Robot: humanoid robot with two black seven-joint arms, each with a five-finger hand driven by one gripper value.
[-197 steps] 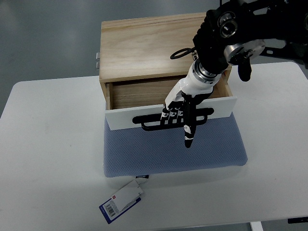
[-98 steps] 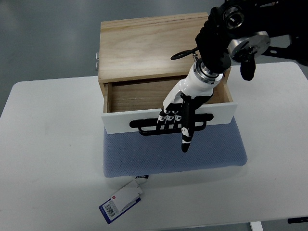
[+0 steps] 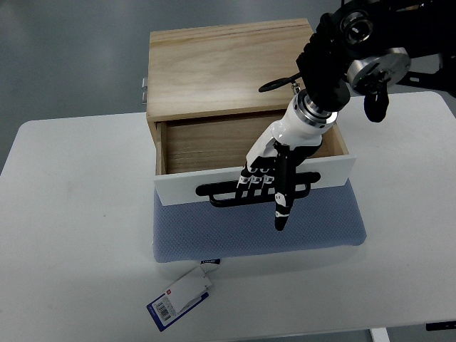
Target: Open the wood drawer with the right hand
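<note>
The drawer [image 3: 214, 146] is pulled out of the wooden box [image 3: 228, 68], its bare wood floor open to view and its white front panel [image 3: 184, 189] tilting a little, higher at the right end. The panel hangs over the back edge of a blue mat [image 3: 256, 229] lying in front of the box on the white table [image 3: 78, 235]. On that panel sits a black handle [image 3: 217, 193], and the right hand [image 3: 273, 177] is hooked over it, fingers curled round the bar, one black fingertip [image 3: 281, 219] pointing down past it toward the mat. The arm reaches in from the upper right, black joints above the box's right corner. Near the table's front edge, a tag [image 3: 179, 298] lies just below the mat's left corner.
</note>
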